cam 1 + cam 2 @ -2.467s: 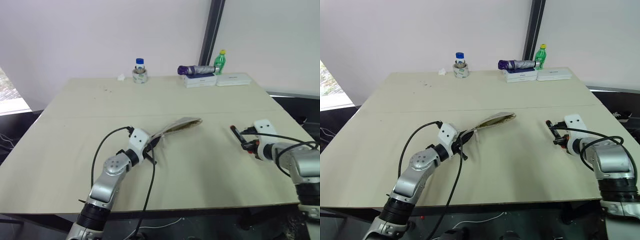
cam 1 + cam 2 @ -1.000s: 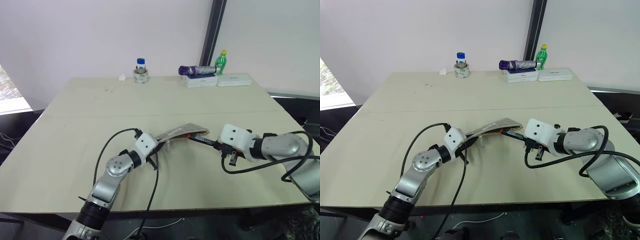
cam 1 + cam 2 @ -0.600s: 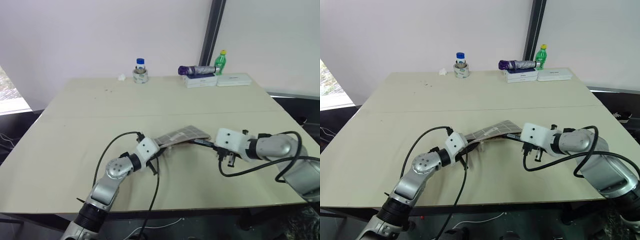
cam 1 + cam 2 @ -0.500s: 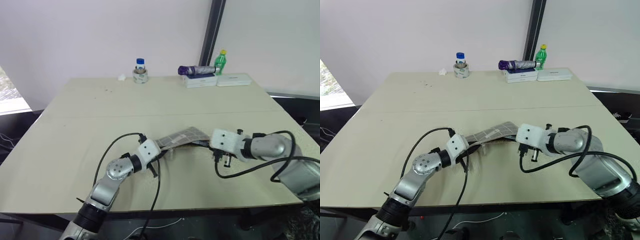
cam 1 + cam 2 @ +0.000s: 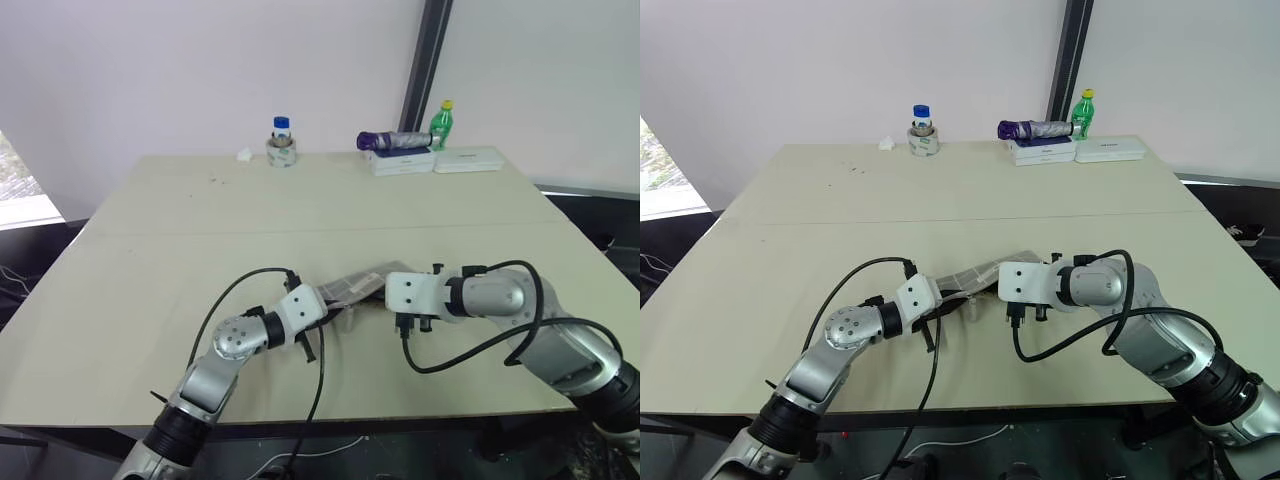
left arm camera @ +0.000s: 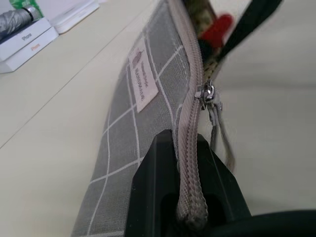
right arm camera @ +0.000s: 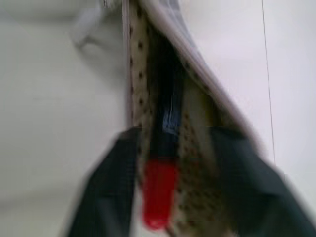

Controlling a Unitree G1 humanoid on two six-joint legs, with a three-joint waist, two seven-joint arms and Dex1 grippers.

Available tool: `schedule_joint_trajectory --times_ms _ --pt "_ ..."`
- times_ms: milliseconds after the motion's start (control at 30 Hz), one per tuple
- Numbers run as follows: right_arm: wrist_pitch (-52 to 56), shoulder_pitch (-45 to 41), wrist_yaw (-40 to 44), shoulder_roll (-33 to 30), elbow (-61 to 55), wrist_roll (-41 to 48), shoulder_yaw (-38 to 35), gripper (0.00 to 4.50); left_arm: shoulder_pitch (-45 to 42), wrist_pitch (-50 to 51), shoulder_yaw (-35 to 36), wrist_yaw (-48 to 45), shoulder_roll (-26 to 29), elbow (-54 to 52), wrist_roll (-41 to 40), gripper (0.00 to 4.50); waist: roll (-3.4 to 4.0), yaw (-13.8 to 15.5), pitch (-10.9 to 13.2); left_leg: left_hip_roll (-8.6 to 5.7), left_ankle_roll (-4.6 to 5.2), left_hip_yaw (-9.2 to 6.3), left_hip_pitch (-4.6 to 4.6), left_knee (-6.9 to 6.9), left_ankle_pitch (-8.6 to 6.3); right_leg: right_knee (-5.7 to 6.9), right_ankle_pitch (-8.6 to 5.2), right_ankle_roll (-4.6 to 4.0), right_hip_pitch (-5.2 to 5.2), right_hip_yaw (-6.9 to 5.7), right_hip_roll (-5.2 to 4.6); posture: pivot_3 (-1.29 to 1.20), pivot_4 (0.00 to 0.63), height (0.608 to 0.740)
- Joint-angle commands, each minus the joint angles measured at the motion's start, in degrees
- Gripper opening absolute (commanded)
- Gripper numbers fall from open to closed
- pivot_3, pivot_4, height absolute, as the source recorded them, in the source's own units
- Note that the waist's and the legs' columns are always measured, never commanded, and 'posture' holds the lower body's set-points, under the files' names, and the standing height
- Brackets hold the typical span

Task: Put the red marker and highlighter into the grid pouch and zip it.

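**Red marker resting in the open mouth of the grid pouch**

The counter is a broad, pale beige board with a matte, smooth face and a thin seam running across it. Near its front middle lies the grid pouch, a flat rectangle of grey woven fabric crossed by thin white lines, with a small white label sewn to its side. A ribbed grey zip runs along its upper edge, and a small metal slider with a pale pull cord hangs partway along it. Beyond the slider the mouth stands open, showing a cream lining with dark dots.

The left end effector is clamped tight on the zipped end of the pouch, its two black fingers pinching the zip itself and holding that end off the counter.

The right end effector sits at the open end, its dark fingers spread wide to either side of the mouth, apart from the marker between them.

The red marker is a slim stick with a black barrel and a rounded, glossy red end. The barrel is down inside the lining; the red end pokes out of the opening.

At the far edge of the counter stand a small blue-capped jar, flat white boxes, a folded purple-and-grey umbrella and a green bottle.
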Motion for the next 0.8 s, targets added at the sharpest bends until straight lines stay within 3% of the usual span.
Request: schedule_joint_trajectory --times_ms 33,267,467,667,800 --pt "3.2 -0.3 1.7 -0.7 -4.0 5.1 -9.4 3.70 -0.7 3.8 2.6 1.9 -1.8 -2.7 -3.1 0.00 0.00 0.1 0.0 0.00 0.00 -0.01 0.00 0.00 0.00 0.00 0.00 0.00 0.02 0.00 0.00 0.00 0.150 0.740" --pt "16.9 -0.3 4.9 2.5 -7.9 20.9 -22.4 3.70 -7.5 18.8 9.4 6.9 -8.3 -1.9 -11.5 0.00 -0.01 0.0 0.0 0.00 0.00 -0.10 0.01 0.04 0.00 0.03 0.00 0.01 0.06 -0.09 0.02 0.00 0.150 0.740" --pt "23.2 0.5 -4.2 9.6 -6.7 22.4 -20.2 3.70 -15.6 28.9 12.0 8.7 -10.9 2.6 -15.8 0.00 -0.02 -0.2 0.0 -0.11 0.00 -0.08 0.01 0.05 0.00 0.06 0.01 0.01 0.05 -0.10 0.04 0.00 0.150 0.740" --pt "31.1 -1.7 -13.8 20.5 -5.3 24.5 -21.5 3.70 -17.3 35.8 14.9 8.9 -12.9 1.1 -22.3 0.00 -0.02 -0.3 0.0 -0.10 -0.01 -0.09 0.00 0.02 0.01 0.12 0.01 0.01 -0.02 -0.07 0.05 0.00 0.150 0.740" --pt "33.2 -2.6 -17.1 23.1 -4.6 25.5 -21.6 3.70 -16.8 38.4 15.0 8.9 -12.6 -0.7 -24.4 0.00 -0.02 -0.1 0.0 -0.10 -0.02 -0.12 0.00 0.04 0.02 0.13 0.01 0.01 0.00 -0.06 0.05 0.00 0.150 0.740"
